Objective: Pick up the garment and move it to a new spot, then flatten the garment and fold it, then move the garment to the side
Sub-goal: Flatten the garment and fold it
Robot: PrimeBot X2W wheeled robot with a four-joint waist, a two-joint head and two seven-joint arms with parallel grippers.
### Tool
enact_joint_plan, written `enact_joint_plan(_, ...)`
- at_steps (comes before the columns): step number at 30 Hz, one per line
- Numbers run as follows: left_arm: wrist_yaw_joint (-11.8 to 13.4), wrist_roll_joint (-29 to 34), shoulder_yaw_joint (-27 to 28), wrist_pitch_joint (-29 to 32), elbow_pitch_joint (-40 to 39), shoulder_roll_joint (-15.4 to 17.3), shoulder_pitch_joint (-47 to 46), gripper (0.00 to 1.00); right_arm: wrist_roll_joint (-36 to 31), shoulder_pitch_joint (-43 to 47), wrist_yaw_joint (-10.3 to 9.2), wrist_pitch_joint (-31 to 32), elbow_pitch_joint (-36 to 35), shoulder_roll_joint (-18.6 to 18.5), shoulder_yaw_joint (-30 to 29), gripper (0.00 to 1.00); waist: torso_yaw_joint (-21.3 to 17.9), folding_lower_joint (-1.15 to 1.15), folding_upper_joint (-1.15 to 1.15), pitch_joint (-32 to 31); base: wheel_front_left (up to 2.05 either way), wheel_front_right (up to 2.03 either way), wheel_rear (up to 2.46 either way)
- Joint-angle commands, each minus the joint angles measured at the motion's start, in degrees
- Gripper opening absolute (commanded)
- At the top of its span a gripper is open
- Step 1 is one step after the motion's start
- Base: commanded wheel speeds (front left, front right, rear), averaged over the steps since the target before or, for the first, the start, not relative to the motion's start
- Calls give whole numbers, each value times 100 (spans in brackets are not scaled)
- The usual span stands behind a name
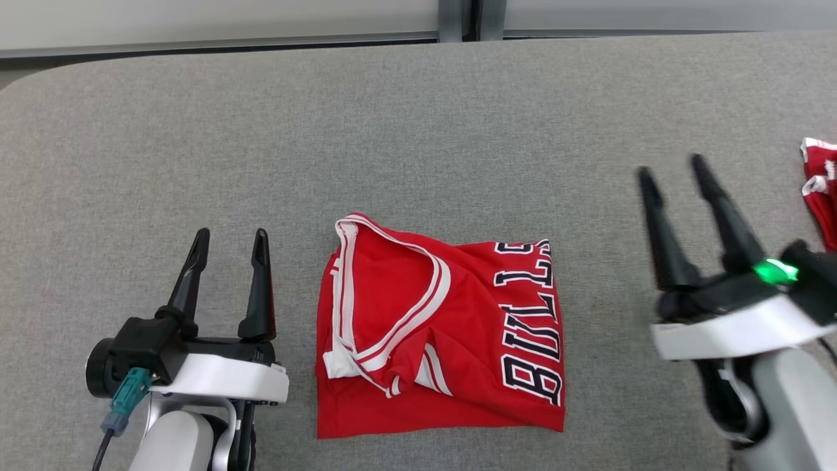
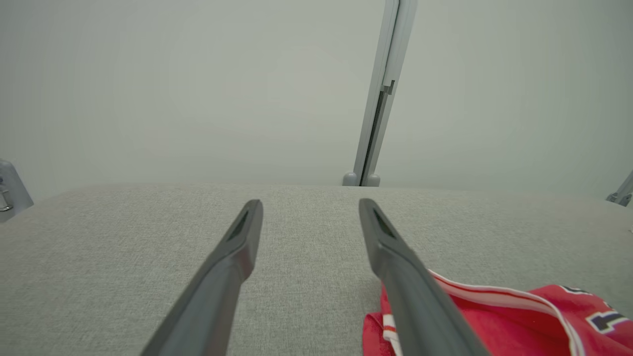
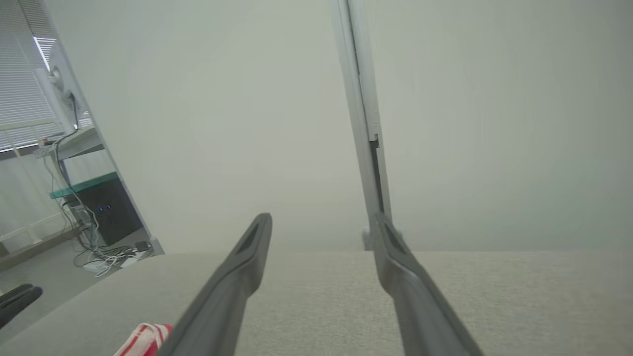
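I am watching the folded red white-trimmed jersey [image 1: 444,327] lying on the grey cloth table [image 1: 418,131], left gripper [image 1: 232,234] sitting just beside its left edge, right gripper [image 1: 672,167] hanging farther off, both spread and empty.

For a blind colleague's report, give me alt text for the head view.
A folded red jersey lies on a grey table between the left jaws and the right jaws, both open and empty. Another red garment shows at the right edge.

I see a second red garment [image 1: 821,196] cut off by the head view's right edge; the right fingers [image 1: 727,219] appear blurred.
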Motion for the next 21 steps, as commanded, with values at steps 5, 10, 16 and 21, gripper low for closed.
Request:
enact_joint_plan(5,29,60,13,30,5,159,110,100,-330,750,0,263,-200,-114,-933,100,-86,0,0,-158,0,0,0)
enact_joint_plan(10,11,93,-17,124,-16,264,200,100,-543,1337,0,540,-485,-67,-1432,100,-136,0,0,-247,0,0,0)
enact_joint_plan(16,18,61,-46,172,1,312,201,100,-616,1644,0,720,-746,57,-1505,100,-183,0,0,-301,0,0,0)
enact_joint_plan(21,43,40,-74,206,-11,322,210,100,-651,1694,0,802,-851,114,-1495,100,-190,0,0,-318,0,0,0)
